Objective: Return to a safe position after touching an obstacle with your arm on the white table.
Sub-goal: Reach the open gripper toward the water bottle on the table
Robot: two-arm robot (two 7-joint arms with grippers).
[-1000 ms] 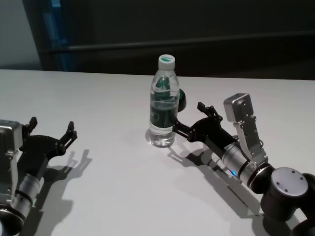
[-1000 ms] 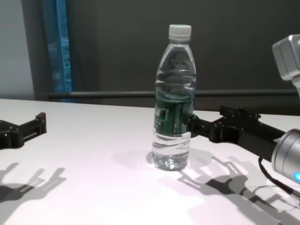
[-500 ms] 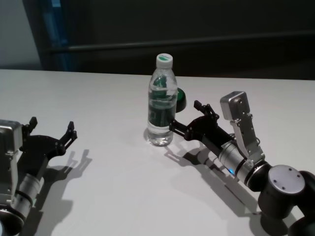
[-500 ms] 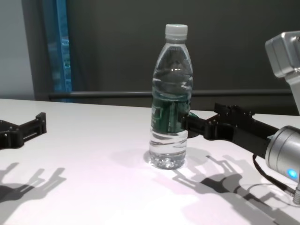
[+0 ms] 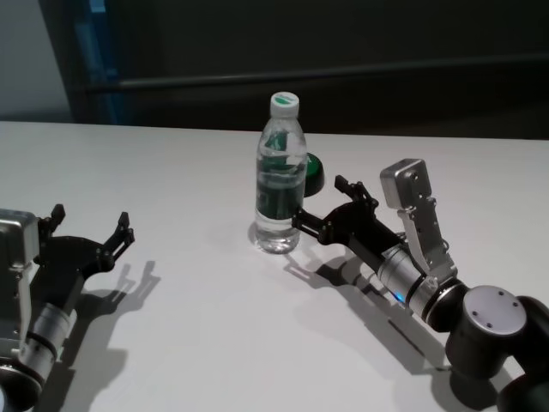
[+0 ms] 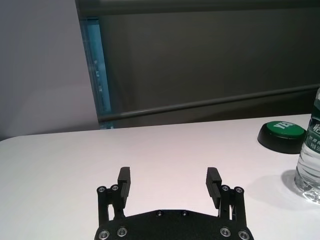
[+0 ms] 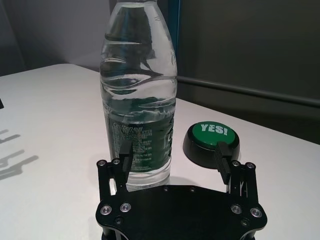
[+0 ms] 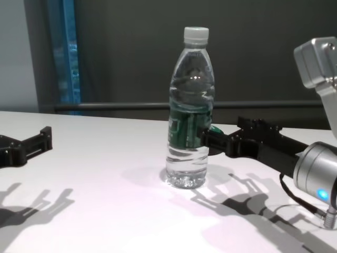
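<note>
The obstacle, a clear water bottle (image 5: 280, 184) with a white cap and a dark green label, stands upright mid-way across the white table (image 5: 171, 154). My right gripper (image 5: 320, 202) is open and low over the table at the bottle's right side. One fingertip (image 8: 203, 137) rests against the label. In the right wrist view the bottle (image 7: 140, 100) stands in front of that finger, off to one side of the open right gripper (image 7: 172, 152). My left gripper (image 5: 92, 216) is open and holds nothing, far left of the bottle (image 6: 310, 150).
A low black button with a green YES top (image 7: 211, 135) sits just behind and right of the bottle, close to my right gripper's far finger. A dark wall and rail run behind the table's far edge (image 5: 412, 136).
My right arm has slid left and nudged the bottle a little left along the table; it stays upright. The left arm has not moved.
</note>
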